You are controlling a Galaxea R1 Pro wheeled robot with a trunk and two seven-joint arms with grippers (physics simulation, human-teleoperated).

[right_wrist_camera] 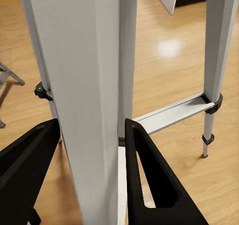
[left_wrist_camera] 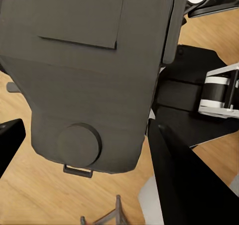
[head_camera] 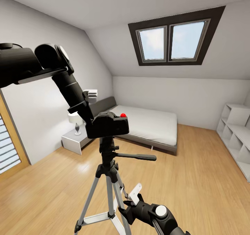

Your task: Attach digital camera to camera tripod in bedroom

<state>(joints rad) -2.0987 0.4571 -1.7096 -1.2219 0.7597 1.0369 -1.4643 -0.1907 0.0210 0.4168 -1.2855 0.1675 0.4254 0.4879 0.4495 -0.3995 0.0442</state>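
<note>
Left gripper (head_camera: 91, 105) in the head view reaches in from ten o'clock on its black arm and is clamped on the digital camera (head_camera: 108, 125), which sits right on top of the camera tripod (head_camera: 108, 165) just left of the picture's middle. A red button shows on the camera's top, and the tripod's black pan handle sticks out toward three o'clock. Silver legs spread down toward six o'clock over the light wood floor (head_camera: 194, 179). Near the lower edge, at about five o'clock, the right gripper (head_camera: 133, 198) sits against one tripod leg. Behind, a grey bed (head_camera: 149, 124) lies under a dark-framed skylight (head_camera: 175, 39), with a small lamp (head_camera: 75, 121) on a white nightstand at nine o'clock and white shelves (head_camera: 236, 137) at three o'clock.

Left wrist view: the camera's dark body (left_wrist_camera: 84, 70) takes up most of the frame, held between the black fingers (left_wrist_camera: 174, 170), with wood floor beneath and a silver-and-black part of the right arm at three o'clock.

Right wrist view: the two black fingers (right_wrist_camera: 144, 175) close around a pale silver tripod leg (right_wrist_camera: 82, 100) that runs from twelve to six o'clock between them. Another leg stands at two o'clock, joined by a silver brace.
</note>
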